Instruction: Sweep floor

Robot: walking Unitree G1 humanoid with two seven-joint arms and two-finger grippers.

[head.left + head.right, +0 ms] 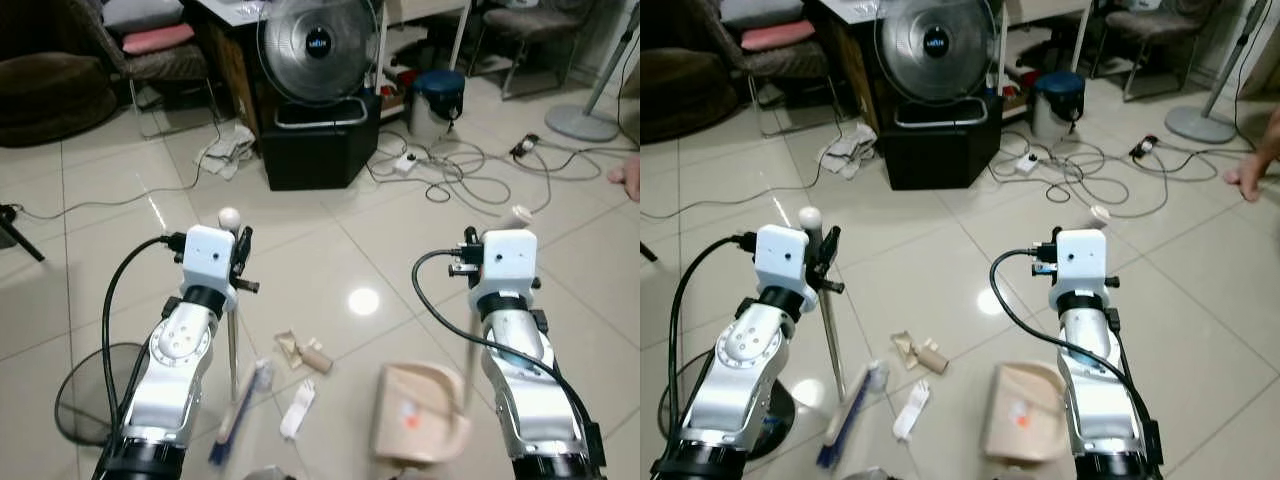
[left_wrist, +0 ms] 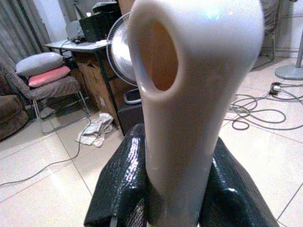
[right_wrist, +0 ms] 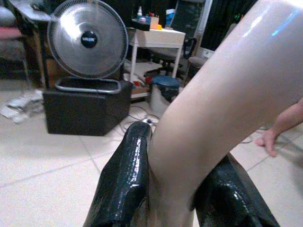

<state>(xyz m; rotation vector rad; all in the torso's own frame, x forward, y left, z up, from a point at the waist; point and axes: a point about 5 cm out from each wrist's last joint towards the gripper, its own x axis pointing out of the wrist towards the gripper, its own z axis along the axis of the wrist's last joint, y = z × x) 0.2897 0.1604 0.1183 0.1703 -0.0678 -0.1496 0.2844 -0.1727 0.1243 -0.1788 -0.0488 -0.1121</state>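
The left gripper (image 2: 163, 189) has its two black fingers (image 2: 120, 184) closed tight round the pale handle of the broom (image 1: 232, 340), near its rounded top, and the shaft runs almost straight down from there to the blue-and-white brush head (image 1: 240, 405) lying on the tiles just to the right of that arm. The right gripper (image 3: 175, 189) is clamped the same way on the curved beige handle of the dustpan (image 1: 420, 410), whose open tray rests flat on the floor beside the right arm. Between the two tools, nearer the brush, lies the litter (image 1: 303, 355): a scrap of cardboard with a small roll, and a white strip just below it. My reading is that the brush must push rightward across this short gap into the pan. The tiles there are open; the black box (image 1: 320, 140) under the fan (image 1: 318, 45) and the cables (image 1: 470, 165) lie well ahead, clear of the stroke
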